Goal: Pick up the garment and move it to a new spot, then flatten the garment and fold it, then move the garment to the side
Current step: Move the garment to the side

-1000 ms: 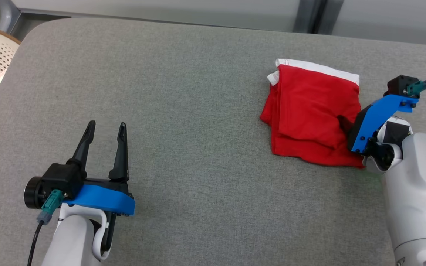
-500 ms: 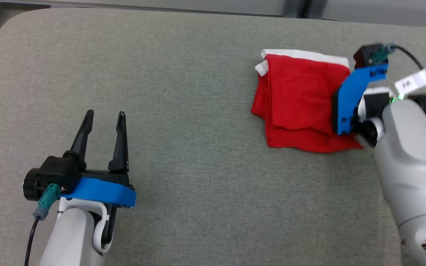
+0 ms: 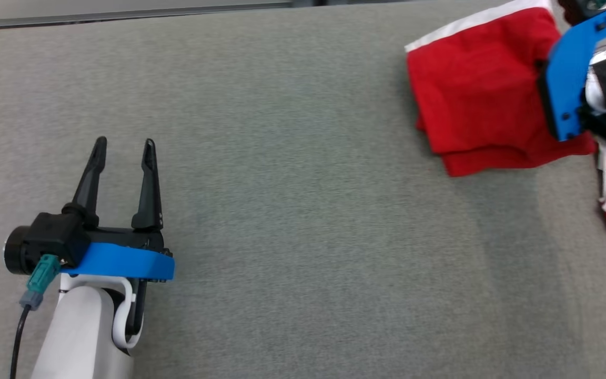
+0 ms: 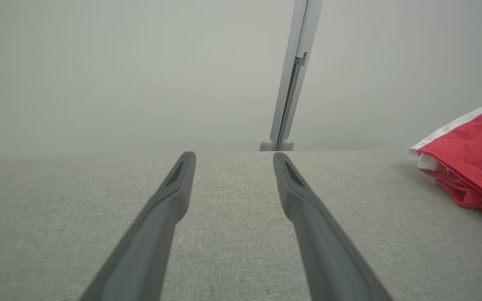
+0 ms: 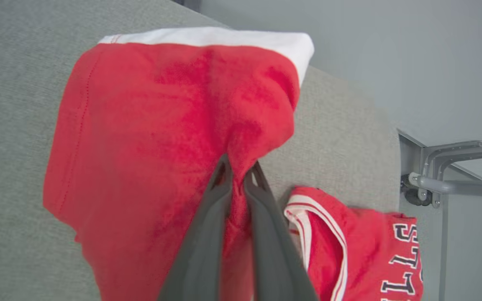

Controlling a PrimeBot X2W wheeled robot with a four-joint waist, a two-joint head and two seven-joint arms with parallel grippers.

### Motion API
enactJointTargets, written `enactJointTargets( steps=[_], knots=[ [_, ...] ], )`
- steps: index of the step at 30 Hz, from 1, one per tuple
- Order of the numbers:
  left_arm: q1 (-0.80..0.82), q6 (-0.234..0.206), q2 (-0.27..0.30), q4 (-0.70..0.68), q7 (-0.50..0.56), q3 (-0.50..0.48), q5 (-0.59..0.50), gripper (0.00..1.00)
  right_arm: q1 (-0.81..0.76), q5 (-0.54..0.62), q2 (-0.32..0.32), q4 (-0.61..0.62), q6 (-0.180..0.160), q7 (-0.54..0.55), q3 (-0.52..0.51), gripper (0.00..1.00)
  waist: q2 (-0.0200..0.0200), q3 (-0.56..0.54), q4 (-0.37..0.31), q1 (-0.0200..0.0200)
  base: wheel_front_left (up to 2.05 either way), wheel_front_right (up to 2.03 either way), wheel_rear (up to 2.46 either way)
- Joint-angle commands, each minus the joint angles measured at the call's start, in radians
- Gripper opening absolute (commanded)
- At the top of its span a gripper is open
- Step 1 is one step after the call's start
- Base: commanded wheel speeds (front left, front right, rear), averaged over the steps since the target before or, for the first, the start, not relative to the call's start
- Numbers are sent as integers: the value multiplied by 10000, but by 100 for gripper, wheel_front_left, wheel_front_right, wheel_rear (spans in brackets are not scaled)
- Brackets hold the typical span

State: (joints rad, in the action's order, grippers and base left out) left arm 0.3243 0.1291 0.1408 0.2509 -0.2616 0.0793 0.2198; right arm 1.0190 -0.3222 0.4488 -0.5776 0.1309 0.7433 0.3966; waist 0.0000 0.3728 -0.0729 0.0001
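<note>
Right end effector [image 5: 239, 167] is pinching the red shorts [image 5: 153, 125].
The shorts are hanging over the worktop's [image 3: 292, 210] far right; soft and light, they are probably sagging from any single grip, so the white waistband [image 5: 207, 35] looks firmer to hold. The left end effector [image 3: 124, 141] is idling, spread.

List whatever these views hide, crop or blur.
- Head view: right gripper fingers hidden behind its blue bracket; red garment top cut by the frame edge.
- Right wrist view: striped jersey lettering cut off by the bottom edge.
- Left wrist view: red garment cropped at the right edge.
</note>
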Motion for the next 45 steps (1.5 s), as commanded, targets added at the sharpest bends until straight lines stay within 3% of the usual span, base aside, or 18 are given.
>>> enactJointTargets(
  steps=[1, 10, 15, 25, 33, 34, 35, 45],
  knots=[
    [192, 18, 72, -77, -44, -7, -42, 100, -178, -111, 238, 199, -3, 51, 45, 0, 0, -61, -249, -1, 0, 0, 0],
    [515, 18, 434, -341, -44, 133, -81, 100, -825, -488, 1854, 1186, -3, 273, -261, 0, 0, 540, -1243, -1, 0, 0, 0],
    [681, 17, 705, -394, -16, 321, -124, 100, -1212, 315, 2624, 980, -3, -585, -638, 0, 0, 933, -1520, -1, 0, 0, 0],
    [795, 5, 1047, -704, 258, 452, -164, 100, -1508, 2331, 1942, 182, -6, -2161, -2228, 0, 0, 1352, -1743, -1, 0, 0, 0],
    [576, -35, 1260, -949, 479, 488, -129, 100, -1795, 4037, 863, -222, -6, -2413, -3768, 0, 0, 1222, -1774, -1, 0, 0, 0],
    [563, -43, 1269, -963, 477, 490, -110, 100, -1837, 4144, 771, -244, -6, -2480, -3868, 16, 0, 1195, -1773, -1, 0, 0, 0],
    [556, -50, 1277, -974, 496, 496, -91, 100, -1848, 4244, 689, -258, -6, -2602, -3990, 100, 0, 1171, -1768, -1, 0, 0, 0],
    [408, -102, 1119, -747, 397, 664, 96, 100, -2273, 4717, 166, -703, -6, -3678, -4575, 100, 0, 594, -1551, -1, 0, 0, 0]
  ],
)
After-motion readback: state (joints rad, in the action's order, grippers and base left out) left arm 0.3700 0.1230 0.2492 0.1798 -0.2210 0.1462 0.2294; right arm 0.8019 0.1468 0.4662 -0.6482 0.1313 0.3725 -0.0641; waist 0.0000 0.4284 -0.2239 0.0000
